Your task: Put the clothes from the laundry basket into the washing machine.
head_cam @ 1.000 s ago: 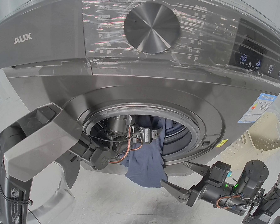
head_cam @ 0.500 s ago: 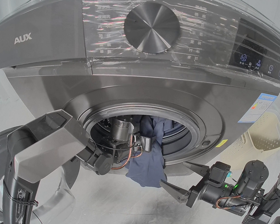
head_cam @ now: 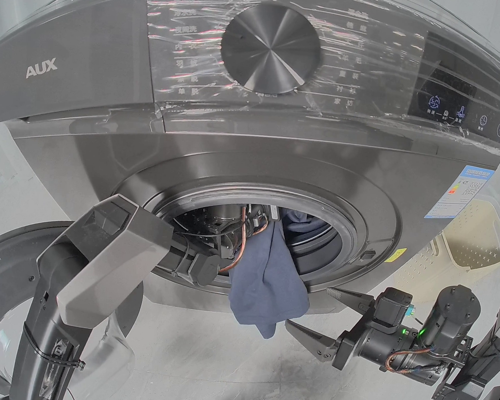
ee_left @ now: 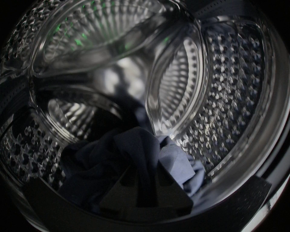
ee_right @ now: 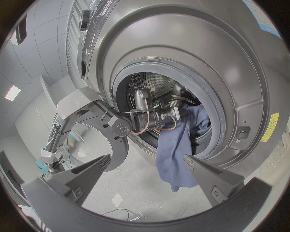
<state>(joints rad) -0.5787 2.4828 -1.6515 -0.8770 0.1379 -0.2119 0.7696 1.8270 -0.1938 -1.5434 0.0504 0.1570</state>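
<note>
Dark-blue fabric of one garment (head_cam: 267, 283) hangs over the lower rim of the round opening of the washing machine (head_cam: 96, 143). Its upper part lies inside the drum (ee_left: 235, 90) and its lower part falls outside, in front of the machine. The left gripper (ee_left: 146, 169) is inside the drum, its fingers (ee_left: 175, 193) narrow, holding a fold of the garment between them. The right gripper (head_cam: 308, 309) is outside, below the right side of the opening, just beside the hanging end; its fingers are spread wide and hold nothing. The door (head_cam: 10, 262) stands open at the machine's left, and the cream laundry basket (head_cam: 478, 240) stands at its right.
</note>
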